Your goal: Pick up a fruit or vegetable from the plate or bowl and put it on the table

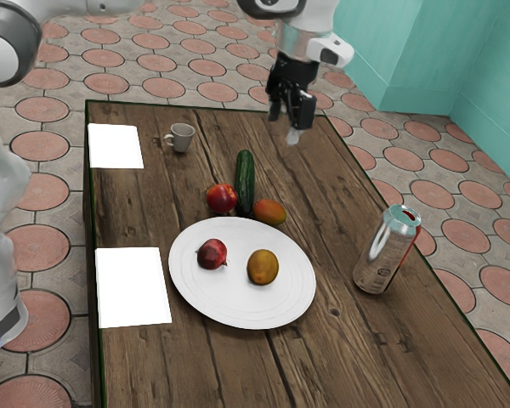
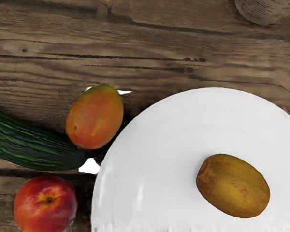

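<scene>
In the exterior view, we see the plate (image 1: 238,312) on the worktop (image 1: 340,365), holding the pomegranate (image 1: 212,254) left of the kiwi (image 1: 263,267). Just behind it, we find the cucumber's (image 1: 246,178) near end between the nectarine (image 1: 222,198), left, and the mango (image 1: 270,212), right. The can (image 1: 385,253) is right of the plate; one sheet (image 1: 132,286) lies left, another behind, beside the mug (image 1: 183,138).

Wooden table (image 1: 331,357). Before your hand's (image 1: 285,124) camera: mango (image 2: 95,117), cucumber (image 2: 34,145), nectarine (image 2: 46,203), plate (image 2: 154,140), can (image 1: 385,255). Look from your hand back toward the arm's base: cup (image 1: 183,138), two white sheets (image 1: 133,287).
</scene>
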`<state>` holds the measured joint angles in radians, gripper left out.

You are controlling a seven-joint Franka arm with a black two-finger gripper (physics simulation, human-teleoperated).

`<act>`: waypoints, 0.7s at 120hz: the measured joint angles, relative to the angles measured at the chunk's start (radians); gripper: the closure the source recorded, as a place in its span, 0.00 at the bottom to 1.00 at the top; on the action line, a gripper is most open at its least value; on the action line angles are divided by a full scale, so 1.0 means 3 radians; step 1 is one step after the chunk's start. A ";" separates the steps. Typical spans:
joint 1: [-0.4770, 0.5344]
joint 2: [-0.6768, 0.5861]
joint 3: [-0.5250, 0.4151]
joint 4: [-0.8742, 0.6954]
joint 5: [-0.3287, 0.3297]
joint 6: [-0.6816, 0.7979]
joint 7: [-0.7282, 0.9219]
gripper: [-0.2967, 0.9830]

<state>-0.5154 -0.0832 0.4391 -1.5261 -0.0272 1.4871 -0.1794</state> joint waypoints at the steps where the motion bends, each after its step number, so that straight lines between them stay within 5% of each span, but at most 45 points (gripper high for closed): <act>1: -0.0083 -0.0008 0.0039 0.0003 -0.0005 -0.0016 -0.0045 0.23; 14: -0.0663 -0.0017 0.0240 0.0024 -0.0061 -0.0169 -0.0583 0.23; 41: -0.0657 0.0338 0.0233 0.0121 -0.0242 -0.0287 -0.1435 0.23; 65: 0.0024 0.0912 0.0234 0.0427 -0.0632 -0.0115 -0.2269 0.23; 84: 0.0096 0.1190 0.0068 0.0178 -0.0750 0.0391 -0.2990 0.23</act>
<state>-0.4865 0.2738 0.4595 -1.4728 -0.2522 1.6043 -1.0765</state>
